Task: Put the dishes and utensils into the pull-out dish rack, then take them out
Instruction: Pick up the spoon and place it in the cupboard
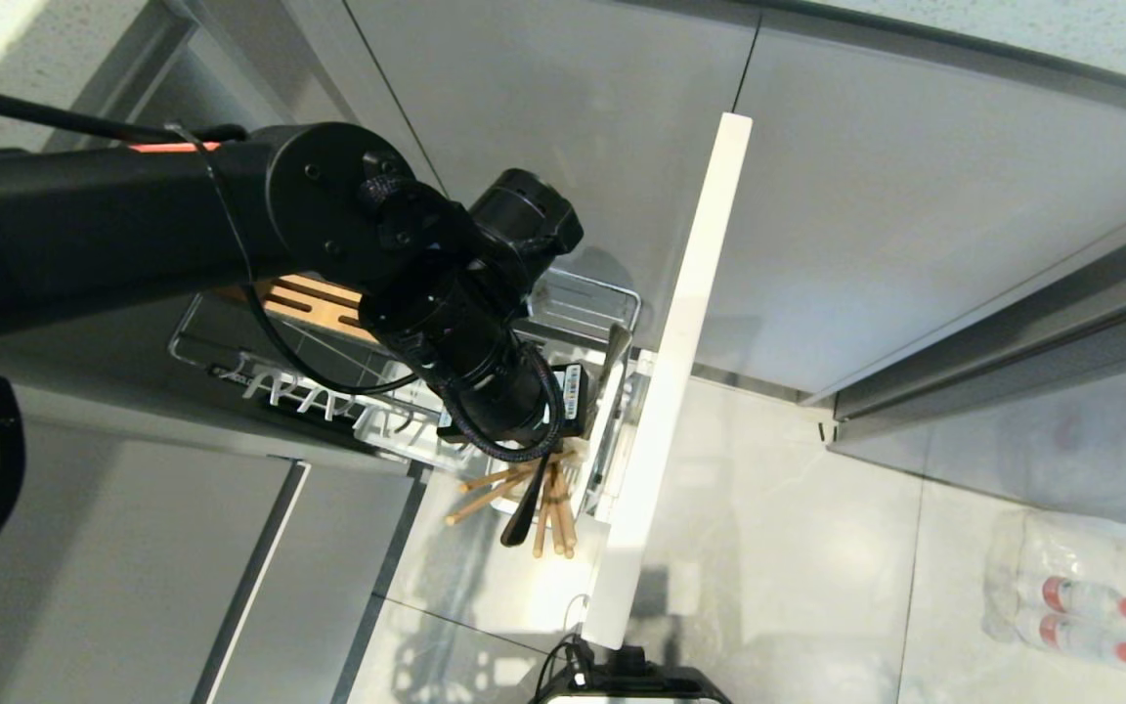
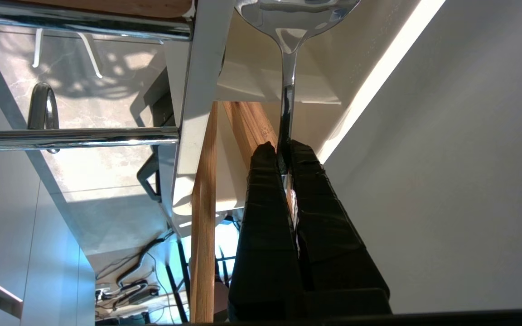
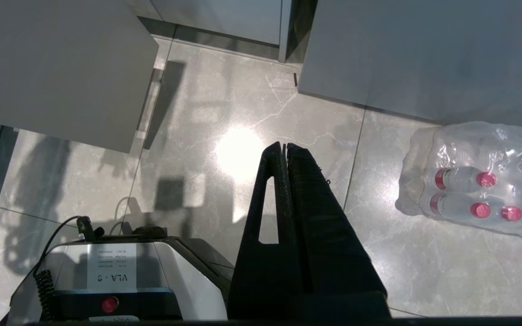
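Left wrist view shows the left gripper [image 2: 283,151] with its black jaws clamped on the slim handle of the long spoon with a shiny metal bowl [image 2: 290,68], the bowl end pointing away from the fingers toward the white plastic utensil caddy [image 2: 197,90]. A light-brown wooden chopstick [image 2: 204,217] stands just beside the jaws, and a second one seems to lie behind them, though it is mostly hidden. Chrome wires of the pull-out dish rack [image 2: 75,138] cross next to the caddy.

In the head view the left arm reaches down over the rack [image 1: 231,362], whose slotted brown wooden bar [image 1: 314,305] shows beneath the arm. The chopsticks [image 1: 548,508] fan out of the caddy corner next to the white cabinet-front panel [image 1: 680,372], which stands pulled out over the grey tiled floor [image 1: 798,548].

The right gripper [image 3: 284,149] hangs parked above the floor, jaws together and empty, near a plastic-wrapped pack of red-capped water bottles [image 3: 469,190].
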